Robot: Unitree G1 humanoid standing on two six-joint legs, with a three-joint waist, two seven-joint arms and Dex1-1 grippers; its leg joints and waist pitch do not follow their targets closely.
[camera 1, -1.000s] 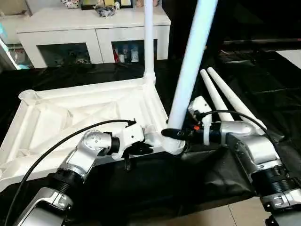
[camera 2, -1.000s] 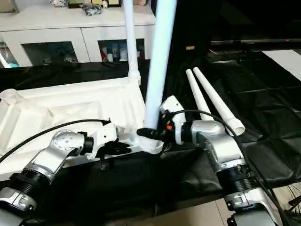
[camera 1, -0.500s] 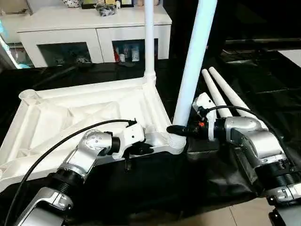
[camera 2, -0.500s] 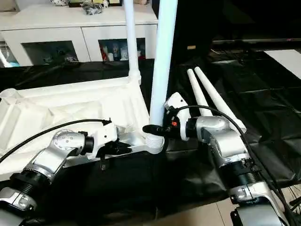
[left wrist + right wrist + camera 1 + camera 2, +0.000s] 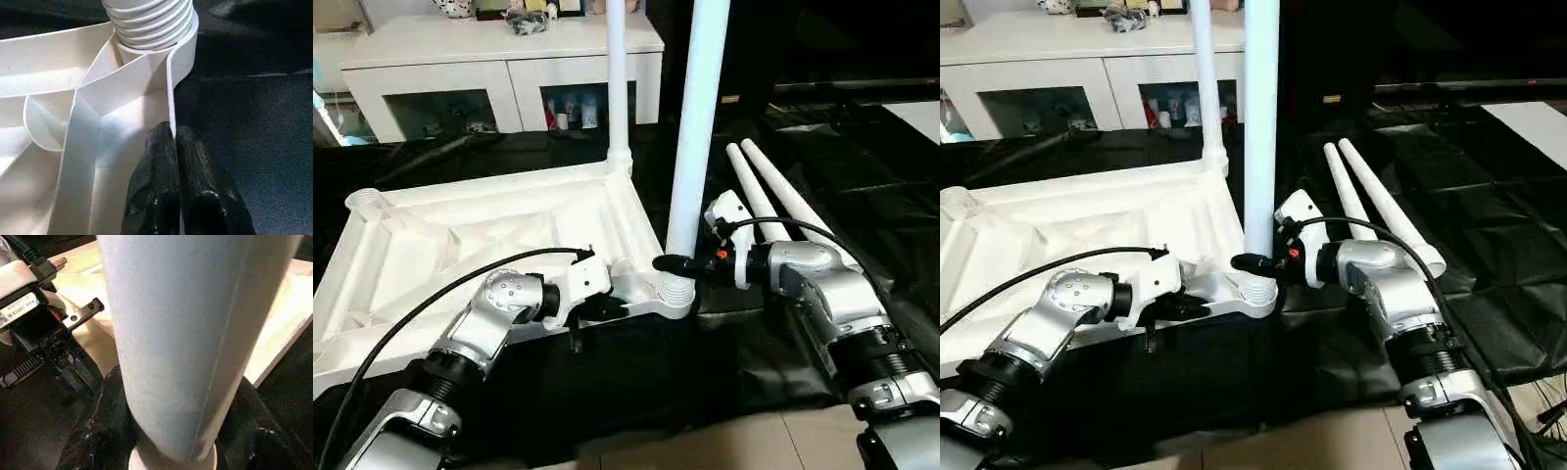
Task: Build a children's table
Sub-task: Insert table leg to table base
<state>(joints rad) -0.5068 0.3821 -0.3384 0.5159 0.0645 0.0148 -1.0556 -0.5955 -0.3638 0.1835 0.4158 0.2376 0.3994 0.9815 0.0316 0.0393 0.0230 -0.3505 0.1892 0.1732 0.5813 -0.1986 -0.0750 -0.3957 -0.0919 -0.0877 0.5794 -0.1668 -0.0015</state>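
Observation:
The children's table top (image 5: pixel 480 235) lies upside down with its ribbed underside up. One white leg (image 5: pixel 618 78) stands in the far right corner socket. A second leg (image 5: pixel 697 127) stands upright on the threaded near right corner socket (image 5: pixel 149 22). My right gripper (image 5: pixel 674 264) is shut on this leg just above its foot, one finger (image 5: pixel 105 421) on each side. My left gripper (image 5: pixel 168 134) is shut on the top's rim (image 5: pixel 170 93), a little short of that corner. Two loose legs (image 5: pixel 773 201) lie side by side to the right.
A black sheet (image 5: pixel 862 176) covers the large table under everything. A white glass-door cabinet (image 5: pixel 499 59) stands behind it. The table's front edge runs just below my arms, with pale floor (image 5: pixel 705 441) beyond it.
The held leg has swung from leaning right to upright over the near right socket, my right gripper moving with it. My left gripper has kept its hold on the rim.

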